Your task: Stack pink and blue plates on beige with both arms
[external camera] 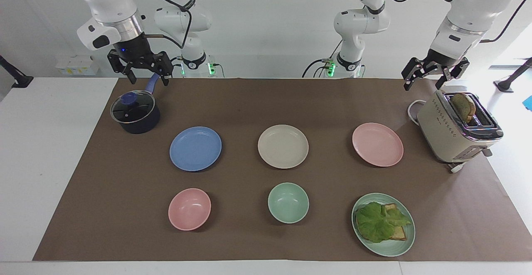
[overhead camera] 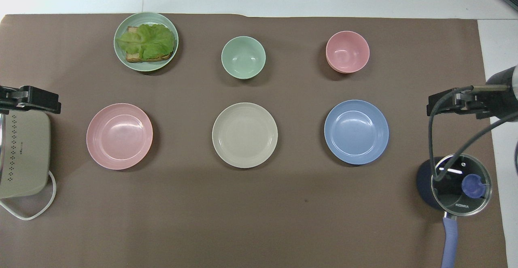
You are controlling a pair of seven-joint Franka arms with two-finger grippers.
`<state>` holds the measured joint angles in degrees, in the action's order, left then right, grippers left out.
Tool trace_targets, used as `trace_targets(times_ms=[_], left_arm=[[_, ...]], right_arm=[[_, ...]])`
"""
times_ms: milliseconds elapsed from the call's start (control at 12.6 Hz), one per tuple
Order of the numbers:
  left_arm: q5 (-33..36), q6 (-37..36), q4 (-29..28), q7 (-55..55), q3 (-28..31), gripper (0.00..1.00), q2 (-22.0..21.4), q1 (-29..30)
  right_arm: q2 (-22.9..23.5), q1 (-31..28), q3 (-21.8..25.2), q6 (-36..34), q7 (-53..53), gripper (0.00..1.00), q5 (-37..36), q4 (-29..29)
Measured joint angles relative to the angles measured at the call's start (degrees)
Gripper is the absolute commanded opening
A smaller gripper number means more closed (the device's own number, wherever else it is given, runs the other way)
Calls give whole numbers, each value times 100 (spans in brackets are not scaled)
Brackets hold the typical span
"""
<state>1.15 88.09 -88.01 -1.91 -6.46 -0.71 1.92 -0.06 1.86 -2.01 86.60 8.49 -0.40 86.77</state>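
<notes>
Plates untouched: pink plate (external camera: 377,144) right of centre in the facing view, blue plate (external camera: 195,148) left, beige plate (external camera: 283,146) between. Left gripper (external camera: 432,74) above toaster (external camera: 455,133), right gripper (external camera: 140,68) above pot (external camera: 135,112), jaws apart. I fear shallow glossy rims slipping.

Bright even light, soft shadows, sharp focus (plates glossy)

pink plate (external camera: 377,144), beige plate (external camera: 283,146) between, blue plate (external camera: 195,148)
</notes>
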Motion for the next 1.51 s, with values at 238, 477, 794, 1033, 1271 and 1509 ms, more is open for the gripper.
trace_targets(times_ms=[238, 477, 794, 1033, 1271, 1509], left_arm=[[0, 0, 0, 0, 0, 100, 0, 0], [0, 0, 0, 0, 0, 100, 0, 0], [0, 0, 0, 0, 0, 100, 0, 0], [0, 0, 0, 5, 0, 100, 0, 0], [0, 0, 0, 16, -22, 100, 0, -3], [-36, 17, -148, -21, 8, 100, 12, 229]], right_arm=[[0, 0, 0, 0, 1, 100, 3, 0], [0, 0, 0, 0, 1, 100, 4, 0], [0, 0, 3, 0, 1, 100, 4, 0], [0, 0, 5, 0, 1, 100, 4, 0], [0, 0, 5, 0, 1, 100, 4, 0], [0, 0, 5, 0, 1, 100, 4, 0]])
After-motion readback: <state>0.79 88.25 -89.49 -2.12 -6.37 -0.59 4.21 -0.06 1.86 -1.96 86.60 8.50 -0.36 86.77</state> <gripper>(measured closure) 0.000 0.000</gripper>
